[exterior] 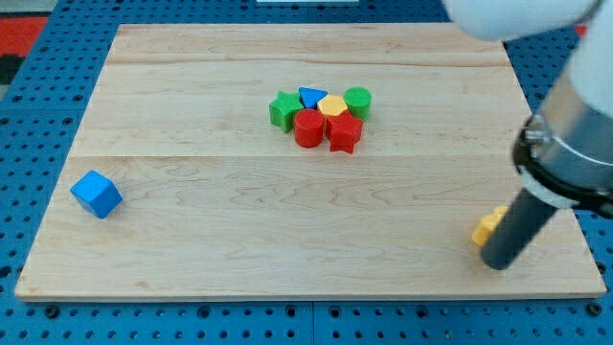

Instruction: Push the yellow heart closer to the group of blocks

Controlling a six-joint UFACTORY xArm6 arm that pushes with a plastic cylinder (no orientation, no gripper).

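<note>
A yellow heart (488,227) lies near the board's bottom right, mostly hidden behind my rod. My tip (499,263) rests on the board just below and right of it, touching or nearly touching it. The group sits at the upper middle: a green star (283,109), a blue triangle (311,96), a yellow hexagon (332,106), a green cylinder (357,100), a red cylinder (308,127) and a red star (345,133), all packed together. The heart is far from the group, down and to the view's right.
A blue cube (96,194) sits alone near the board's left edge. The wooden board (192,249) lies on a blue pegboard surface. The arm's grey and white body (575,134) fills the view's right side above the rod.
</note>
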